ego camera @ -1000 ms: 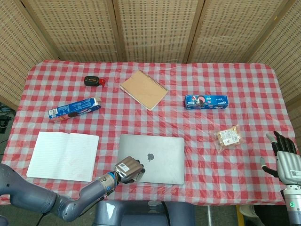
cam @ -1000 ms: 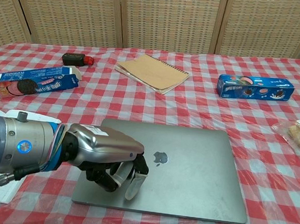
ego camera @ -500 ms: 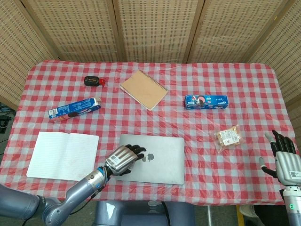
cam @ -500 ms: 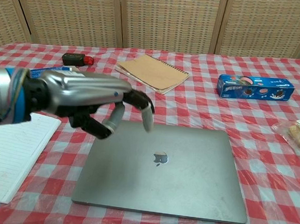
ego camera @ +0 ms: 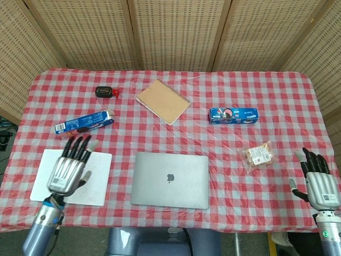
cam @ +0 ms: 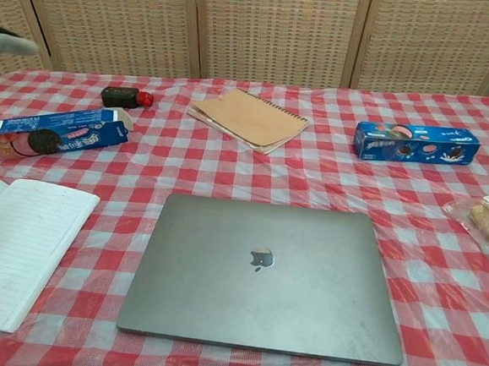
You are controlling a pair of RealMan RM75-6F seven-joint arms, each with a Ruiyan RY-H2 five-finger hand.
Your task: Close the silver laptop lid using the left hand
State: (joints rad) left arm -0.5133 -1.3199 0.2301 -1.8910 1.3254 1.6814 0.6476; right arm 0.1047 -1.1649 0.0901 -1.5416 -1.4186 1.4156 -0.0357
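The table carries the laptop at its near middle edge, lid flat down; judged closed. An open notebook lies just left of it. Your left hand hovers over that notebook, fingers spread, holding nothing. Lift it clear without brushing the pages. Your right hand is spread and empty, near right.
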